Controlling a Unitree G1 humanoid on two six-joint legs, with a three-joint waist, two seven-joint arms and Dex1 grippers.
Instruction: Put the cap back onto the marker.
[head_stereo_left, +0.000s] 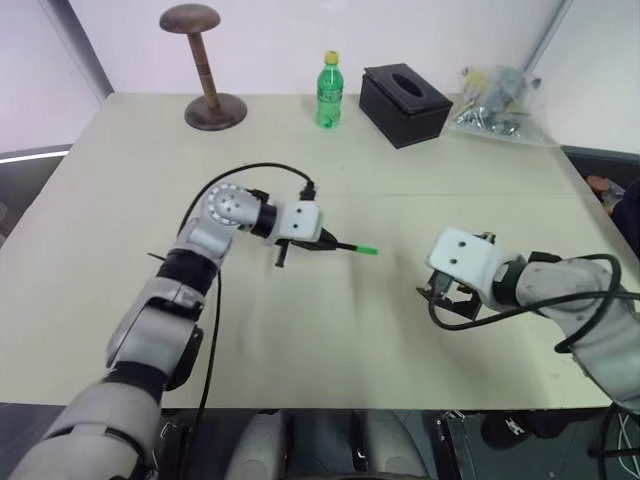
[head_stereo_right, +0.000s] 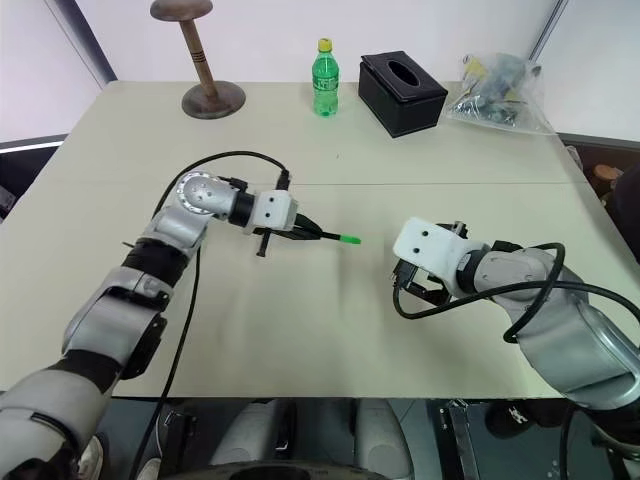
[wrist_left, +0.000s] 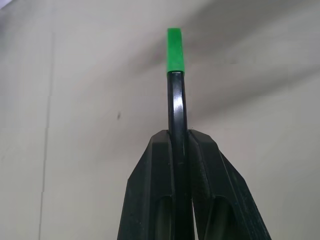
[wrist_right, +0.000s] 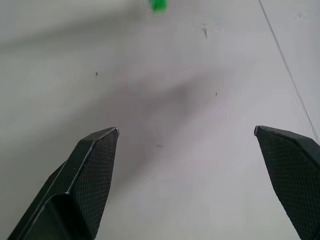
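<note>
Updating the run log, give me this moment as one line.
left tool: shut on marker | cap: on marker's tip | right tool: open, holds nothing | table: marker held above it
</note>
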